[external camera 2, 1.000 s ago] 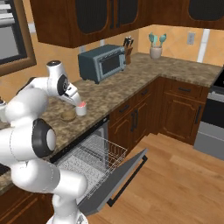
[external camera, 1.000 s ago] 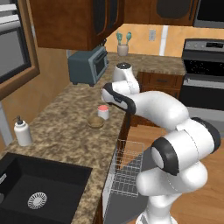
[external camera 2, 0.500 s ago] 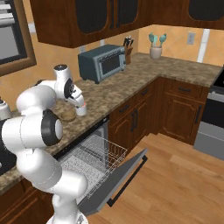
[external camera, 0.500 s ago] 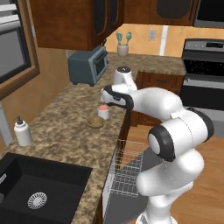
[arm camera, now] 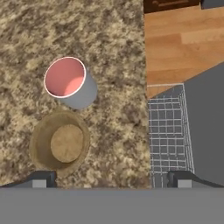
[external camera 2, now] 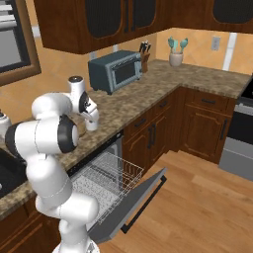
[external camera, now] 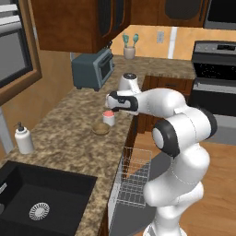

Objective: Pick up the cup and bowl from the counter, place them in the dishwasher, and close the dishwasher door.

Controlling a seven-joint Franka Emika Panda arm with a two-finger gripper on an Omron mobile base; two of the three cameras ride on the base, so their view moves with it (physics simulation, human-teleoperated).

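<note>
light is even and soft in all three rendered views, warm on the walls and wood floor (external camera 2: pixel 197 197). shadows are faint: the cup (arm camera: pixel 70 83) throws a weak smudge on the speckled counter (arm camera: pixel 113 52), and the sink (external camera: pixel 37 203) reads nearly black. no glare. edges look slightly soft and pixelated, with no lens bending; the upper cabinets (external camera 2: pixel 113 20) sit dim.

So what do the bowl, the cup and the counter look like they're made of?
The bowl looks wooden: matte tan-brown with faint grain. The cup seems ceramic or plastic, with smooth white walls and a pink inside. The counter looks like granite, speckled brown.
</note>
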